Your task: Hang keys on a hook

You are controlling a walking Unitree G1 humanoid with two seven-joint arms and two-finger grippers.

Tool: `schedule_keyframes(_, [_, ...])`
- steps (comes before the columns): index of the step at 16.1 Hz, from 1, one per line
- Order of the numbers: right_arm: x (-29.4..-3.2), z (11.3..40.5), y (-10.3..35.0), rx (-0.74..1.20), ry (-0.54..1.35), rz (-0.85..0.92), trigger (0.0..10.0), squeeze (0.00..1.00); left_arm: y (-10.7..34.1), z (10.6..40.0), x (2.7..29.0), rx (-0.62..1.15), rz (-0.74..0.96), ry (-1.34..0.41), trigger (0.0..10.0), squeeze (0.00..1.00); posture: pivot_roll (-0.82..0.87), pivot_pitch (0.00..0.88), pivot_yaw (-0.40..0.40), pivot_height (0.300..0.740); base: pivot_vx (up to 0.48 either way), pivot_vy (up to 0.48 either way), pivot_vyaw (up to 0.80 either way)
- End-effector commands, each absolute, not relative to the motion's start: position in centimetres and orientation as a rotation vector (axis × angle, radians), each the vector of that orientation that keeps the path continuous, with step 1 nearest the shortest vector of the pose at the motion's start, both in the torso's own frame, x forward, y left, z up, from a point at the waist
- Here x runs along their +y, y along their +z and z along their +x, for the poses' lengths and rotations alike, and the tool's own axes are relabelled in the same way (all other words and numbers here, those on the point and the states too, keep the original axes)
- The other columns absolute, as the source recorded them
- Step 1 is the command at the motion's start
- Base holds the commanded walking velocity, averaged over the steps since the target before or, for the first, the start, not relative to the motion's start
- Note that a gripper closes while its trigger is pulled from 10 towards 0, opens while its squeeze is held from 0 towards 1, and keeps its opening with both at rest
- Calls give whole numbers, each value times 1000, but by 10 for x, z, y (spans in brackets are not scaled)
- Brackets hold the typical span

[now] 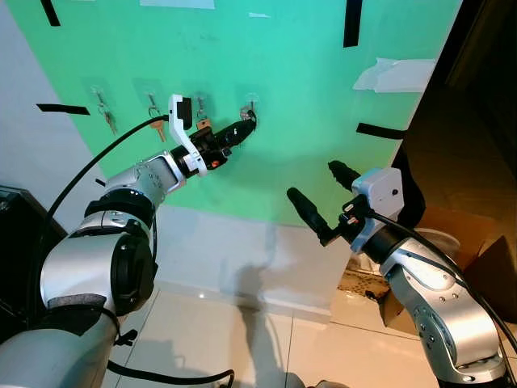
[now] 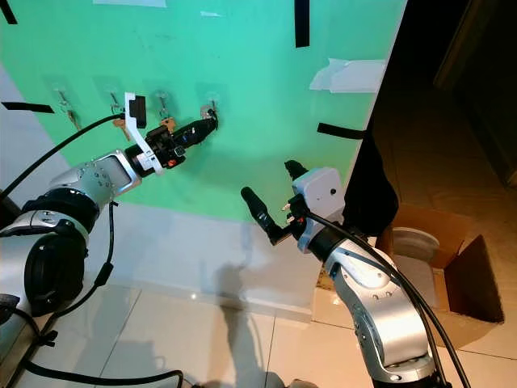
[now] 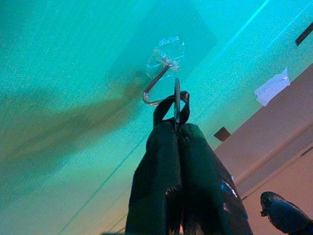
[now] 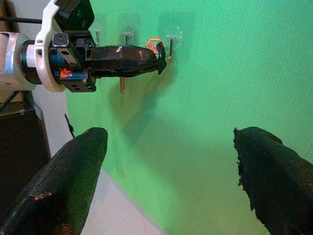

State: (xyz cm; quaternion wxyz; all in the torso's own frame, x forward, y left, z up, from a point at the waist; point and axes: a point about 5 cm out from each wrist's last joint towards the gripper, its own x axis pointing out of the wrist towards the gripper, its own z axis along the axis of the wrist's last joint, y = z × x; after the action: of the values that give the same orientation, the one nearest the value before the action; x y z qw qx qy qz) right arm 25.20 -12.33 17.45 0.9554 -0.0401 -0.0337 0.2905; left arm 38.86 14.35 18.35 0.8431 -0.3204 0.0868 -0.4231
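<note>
The left gripper [image 3: 177,128] is clamped on a key ring [image 3: 176,100], holding it right at the bent wire of a clear hook [image 3: 159,81] stuck to the green wall panel [image 1: 307,121]. The right gripper [image 1: 317,194] hovers lower and well apart, fingers spread, by a cardboard box [image 2: 452,275]

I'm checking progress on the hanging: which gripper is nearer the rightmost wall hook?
Left. The left gripper is right at the hook, shut on the key ring; the right gripper hangs open, lower and off to the right.
</note>
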Motion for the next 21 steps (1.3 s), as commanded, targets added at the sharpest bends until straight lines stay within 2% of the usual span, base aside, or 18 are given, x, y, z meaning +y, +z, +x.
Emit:
schedule_keyframes(1, [-122,253,183,-97,591,-90,10000,0,184,390,144,188,-677,-878,10000,0,-237,0,94,740,0,0,0])
schedule_keyframes(15, [-121,250,182,-88,596,-86,10000,0,174,384,140,279,-639,-925,10000,0,-253,0,114,740,0,0,0])
schedule_keyframes(21, [-122,252,183,-93,586,-87,10000,0,179,384,140,256,-639,-965,10000,0,-248,0,112,740,0,0,0])
